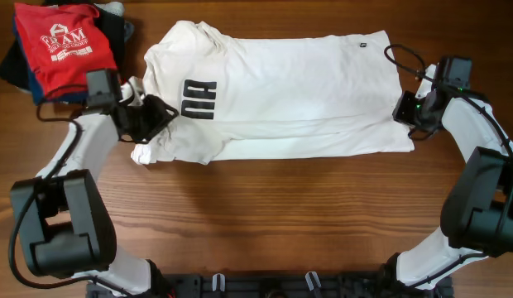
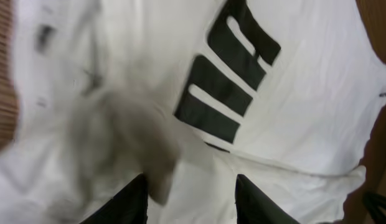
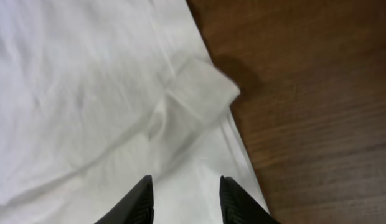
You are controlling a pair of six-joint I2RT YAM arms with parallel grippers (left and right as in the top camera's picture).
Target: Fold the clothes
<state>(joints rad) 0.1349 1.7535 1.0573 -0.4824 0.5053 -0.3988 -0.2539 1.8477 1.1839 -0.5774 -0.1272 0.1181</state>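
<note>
Overhead view, read from the near edge of the brown wooden table (image 1: 265, 215) to its far edge. Two black-and-white arms (image 1: 70, 207) rise from the near edge, one toward each near corner, and reach away over the surface. The large white soft cotton T-shirt (image 1: 290, 91) lies spread across the far half of the table, its long axis running left to right, with the chest end at the left and the hem at the right. Its near margin shows a long lengthwise crease, and a small bunch of white cloth pokes out at its near left corner. The left gripper (image 1: 160, 116) hovers over the left end of the shirt, just beside the short black block lettering (image 1: 200, 99). In the left wrist view its two dark fingers (image 2: 127, 202) stand spread apart with loose, blurred white cloth below and between them, nothing clamped. The right gripper (image 1: 404, 112) sits at the right edge of the shirt. In the right wrist view its fingers (image 3: 140, 199) are likewise parted over the hem, where a small flap of cloth is turned over beside bare wood. At the far left corner a red T-shirt with white print (image 1: 62, 45) rests on a pile of folded dark navy garments (image 1: 12, 70), near the white shirt's left end.
</note>
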